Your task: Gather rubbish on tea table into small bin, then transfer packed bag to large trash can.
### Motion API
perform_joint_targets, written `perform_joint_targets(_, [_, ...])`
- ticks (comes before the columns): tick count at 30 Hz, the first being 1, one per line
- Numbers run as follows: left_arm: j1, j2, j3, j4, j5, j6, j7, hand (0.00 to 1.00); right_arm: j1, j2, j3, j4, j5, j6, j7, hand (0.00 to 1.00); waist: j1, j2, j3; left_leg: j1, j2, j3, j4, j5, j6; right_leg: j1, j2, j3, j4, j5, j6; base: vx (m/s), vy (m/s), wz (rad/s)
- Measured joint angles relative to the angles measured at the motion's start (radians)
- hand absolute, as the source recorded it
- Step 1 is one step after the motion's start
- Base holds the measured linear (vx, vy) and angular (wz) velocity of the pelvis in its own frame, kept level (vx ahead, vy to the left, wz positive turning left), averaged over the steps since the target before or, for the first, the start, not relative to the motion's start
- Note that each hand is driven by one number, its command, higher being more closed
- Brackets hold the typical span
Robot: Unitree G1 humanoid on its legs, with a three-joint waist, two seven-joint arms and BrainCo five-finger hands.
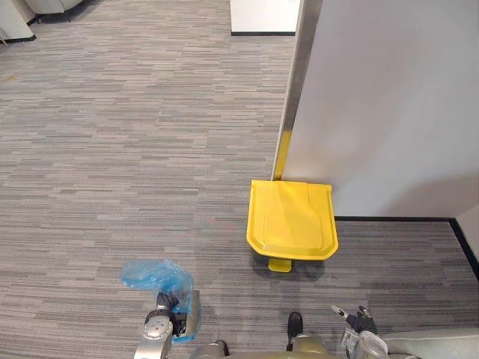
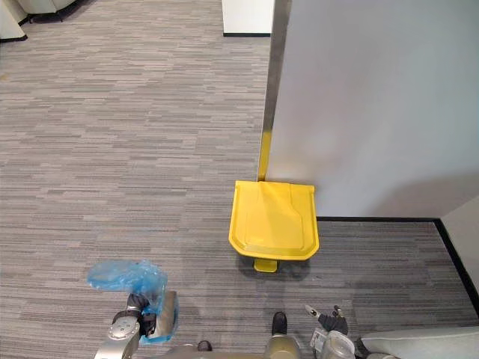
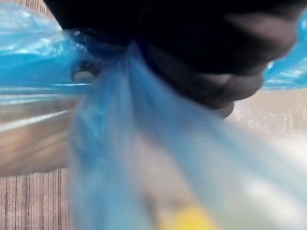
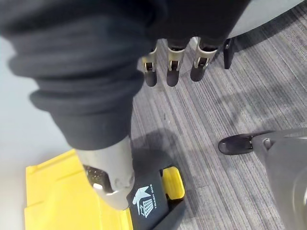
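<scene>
My left hand (image 1: 166, 314) hangs low at the lower left, shut on the gathered neck of a blue plastic rubbish bag (image 1: 153, 275). The left wrist view has that bag (image 3: 120, 158) bunched right against the hand's dark cover (image 3: 201, 43), with something yellow inside it. The large trash can has a shut yellow lid (image 1: 292, 218) and a yellow foot pedal (image 1: 280, 265); it stands on the carpet ahead against a wall. At the lower right my right hand (image 1: 355, 320) is open and holds nothing. Its fingers (image 4: 173, 67) hang at a slant above the carpet near the lid (image 4: 57, 196) and pedal (image 4: 173, 182).
A white wall panel (image 1: 389, 105) with a metal edge post (image 1: 296, 82) rises directly behind the can. A black baseboard (image 1: 397, 219) runs along its foot to the right. Grey striped carpet (image 1: 112, 134) stretches open to the left and far side.
</scene>
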Motion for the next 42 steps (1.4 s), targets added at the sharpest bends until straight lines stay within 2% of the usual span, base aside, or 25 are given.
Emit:
perform_joint_targets(3, [-0.001,0.000,0.001,0.011,0.000,0.000,0.000,1.00,-0.010,-0.026,0.006,0.000,0.000,0.000,0.000,0.00,0.000,-0.002,0.001,0.037,0.013,0.020,-0.017,0.001,-0.004,0.022,0.019,0.015,-0.012,0.004,-0.008,0.02,-0.054,-0.18])
perform_joint_targets(10, [-0.009,0.001,0.008,0.027,0.000,-0.002,0.000,1.00,-0.030,-0.044,0.042,0.020,-0.010,0.001,0.001,0.00,-0.010,-0.022,0.012,0.047,0.013,0.042,-0.009,-0.004,-0.003,0.022,0.020,0.035,0.009,0.000,-0.008,-0.04,-0.006,-0.09])
perform_joint_targets(14, [-0.014,0.001,0.008,0.027,-0.001,-0.005,0.000,1.00,-0.029,-0.044,0.043,0.022,-0.010,0.002,0.001,0.00,-0.017,-0.026,0.029,0.035,0.015,0.041,0.044,-0.032,-0.001,-0.023,0.011,0.062,0.127,-0.057,-0.003,-0.06,0.001,-0.03])
perform_joint_targets(17, [-0.024,0.001,0.008,0.027,-0.001,-0.006,0.000,1.00,-0.025,-0.042,0.043,0.028,-0.010,0.002,0.000,0.00,-0.021,-0.024,0.034,0.025,0.016,0.031,0.060,-0.043,-0.006,-0.027,0.007,0.062,0.140,-0.079,0.005,-0.07,-0.008,0.06])
perform_joint_targets(24, [-0.030,0.001,0.019,0.029,-0.001,-0.006,0.000,1.00,-0.026,-0.034,0.037,0.035,-0.007,0.002,0.001,0.00,-0.007,-0.025,0.034,0.001,0.020,0.011,0.055,-0.039,-0.001,-0.035,0.015,0.054,0.123,-0.083,0.011,0.03,-0.009,0.07])
perform_joint_targets(34, [-0.040,0.008,0.018,0.042,0.000,-0.007,0.000,1.00,-0.034,-0.030,0.035,0.039,-0.007,0.000,0.001,0.00,0.005,-0.020,0.030,0.048,0.017,-0.007,0.026,-0.040,-0.001,0.007,0.021,0.077,0.123,-0.087,0.000,0.07,0.019,0.06])
perform_joint_targets(37, [-0.037,0.007,0.018,0.043,0.000,-0.007,0.001,1.00,-0.032,-0.026,0.039,0.037,-0.007,0.001,0.001,0.00,0.007,-0.020,0.031,0.041,0.025,-0.005,0.087,-0.075,0.004,0.012,0.023,0.089,0.153,-0.101,-0.006,-0.03,0.013,-0.04])
perform_joint_targets(39, [-0.032,0.008,0.018,0.018,-0.001,-0.007,0.001,1.00,-0.027,-0.014,0.046,0.009,-0.007,0.001,0.001,0.00,0.009,-0.027,0.041,0.008,0.049,-0.002,0.227,-0.163,0.006,-0.032,0.022,0.104,0.298,-0.177,0.001,-0.10,0.022,-0.13])
perform_joint_targets(40, [-0.029,0.007,0.018,0.005,-0.001,-0.007,0.001,1.00,-0.024,-0.008,0.047,-0.006,-0.007,0.002,0.001,0.00,0.009,-0.030,0.044,0.000,0.058,-0.006,0.269,-0.188,0.008,-0.044,0.018,0.105,0.342,-0.197,0.003,-0.13,0.003,-0.12])
perform_joint_targets(41, [-0.023,0.007,0.018,-0.012,-0.001,-0.006,0.001,1.00,-0.014,0.004,0.047,-0.037,-0.007,0.002,0.000,0.00,0.011,-0.037,0.052,-0.007,0.067,-0.011,0.326,-0.231,0.020,-0.069,0.002,0.101,0.425,-0.225,0.002,-0.14,-0.007,-0.06])
perform_joint_targets(42, [-0.019,0.008,0.018,-0.027,-0.001,-0.006,0.001,1.00,-0.002,0.020,0.045,-0.072,-0.007,0.002,0.000,0.00,0.006,-0.042,0.069,0.007,0.067,-0.011,0.352,-0.252,0.026,-0.107,-0.013,0.092,0.541,-0.228,0.003,-0.11,-0.011,-0.07])
